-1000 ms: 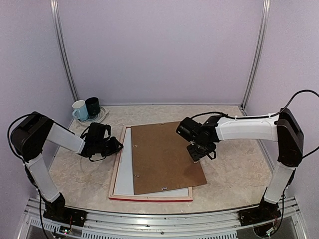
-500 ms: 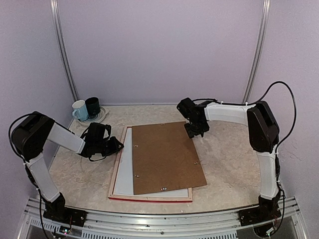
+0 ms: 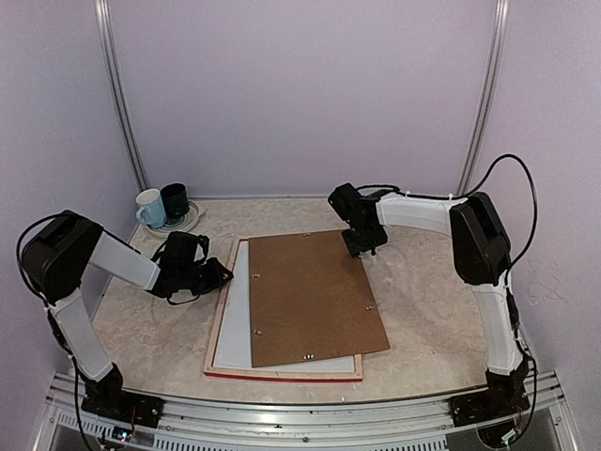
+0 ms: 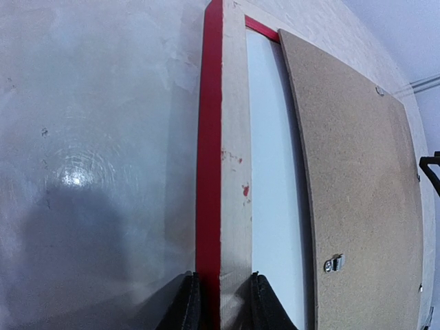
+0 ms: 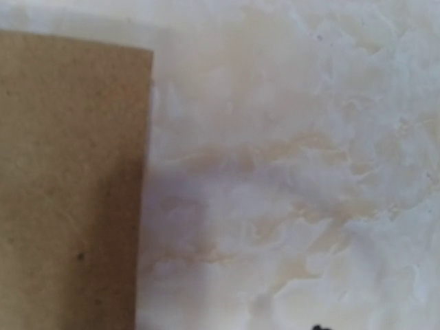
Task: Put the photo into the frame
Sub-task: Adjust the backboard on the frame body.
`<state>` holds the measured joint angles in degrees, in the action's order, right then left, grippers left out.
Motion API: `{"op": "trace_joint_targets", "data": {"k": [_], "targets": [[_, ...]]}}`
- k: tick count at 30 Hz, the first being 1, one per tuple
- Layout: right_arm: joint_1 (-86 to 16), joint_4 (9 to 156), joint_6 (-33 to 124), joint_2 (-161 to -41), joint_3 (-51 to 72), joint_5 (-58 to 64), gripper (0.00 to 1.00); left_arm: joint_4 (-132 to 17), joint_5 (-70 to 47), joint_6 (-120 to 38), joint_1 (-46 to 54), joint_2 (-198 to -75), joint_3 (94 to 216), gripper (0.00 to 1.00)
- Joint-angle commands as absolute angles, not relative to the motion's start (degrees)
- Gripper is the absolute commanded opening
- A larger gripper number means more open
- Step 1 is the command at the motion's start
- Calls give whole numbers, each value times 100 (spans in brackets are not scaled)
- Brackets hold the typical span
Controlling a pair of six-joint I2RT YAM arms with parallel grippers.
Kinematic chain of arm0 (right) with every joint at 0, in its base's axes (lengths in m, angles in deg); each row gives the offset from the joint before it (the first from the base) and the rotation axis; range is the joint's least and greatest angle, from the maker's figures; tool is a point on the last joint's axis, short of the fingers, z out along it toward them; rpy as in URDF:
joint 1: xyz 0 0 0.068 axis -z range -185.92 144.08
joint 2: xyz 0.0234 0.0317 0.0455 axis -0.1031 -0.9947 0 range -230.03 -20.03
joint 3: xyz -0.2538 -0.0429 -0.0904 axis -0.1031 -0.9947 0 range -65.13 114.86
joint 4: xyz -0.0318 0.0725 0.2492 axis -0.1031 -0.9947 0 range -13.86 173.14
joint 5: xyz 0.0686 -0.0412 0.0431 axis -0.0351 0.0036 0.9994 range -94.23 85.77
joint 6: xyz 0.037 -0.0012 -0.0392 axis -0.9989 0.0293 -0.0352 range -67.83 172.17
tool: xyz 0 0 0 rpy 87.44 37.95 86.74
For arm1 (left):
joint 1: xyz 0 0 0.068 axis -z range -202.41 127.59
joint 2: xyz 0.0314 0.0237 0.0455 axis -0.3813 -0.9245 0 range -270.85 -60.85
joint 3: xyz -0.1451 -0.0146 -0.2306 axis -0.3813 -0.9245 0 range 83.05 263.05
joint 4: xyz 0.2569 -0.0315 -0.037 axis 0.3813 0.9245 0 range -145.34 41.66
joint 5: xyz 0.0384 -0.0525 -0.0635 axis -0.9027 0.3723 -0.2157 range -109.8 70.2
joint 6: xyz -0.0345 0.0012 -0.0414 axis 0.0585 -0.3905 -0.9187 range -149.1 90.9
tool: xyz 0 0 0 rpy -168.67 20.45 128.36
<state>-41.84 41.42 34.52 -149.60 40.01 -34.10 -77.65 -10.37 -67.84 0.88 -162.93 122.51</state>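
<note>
The left fingers (image 4: 187,306) pinch the frame (image 4: 234,172) by its left rail, likely steadying it, while the right fingers (image 3: 361,246), part open, hover at the backing board (image 3: 315,296)'s upper-right corner, probably to square it.

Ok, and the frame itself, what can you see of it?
The frame lies flat, back up, on the table: pale wood rails with a red front edge. The photo, white back up, sits inside it, and the brown backing board lies skewed on top, overhanging its right rail. The left gripper pinches its left rail.
</note>
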Motion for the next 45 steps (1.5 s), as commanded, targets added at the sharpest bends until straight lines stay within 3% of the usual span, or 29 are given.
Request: {"op": "trace_joint_targets", "data": {"k": [1,33,45], "targets": [[-4062,4114,3467,-15115,4104,-3471,56,-7551,-536,-7058,106,-16514,12106,21],[-4136,3952,3254,-14216,3083,-3235,55,-7573,-503,-7085,85,-16492,12067,21],[-3757,4928,3246,-12067,843,-1170,55,-7604,-381,-7111,39,-16533,12076,26]]}}
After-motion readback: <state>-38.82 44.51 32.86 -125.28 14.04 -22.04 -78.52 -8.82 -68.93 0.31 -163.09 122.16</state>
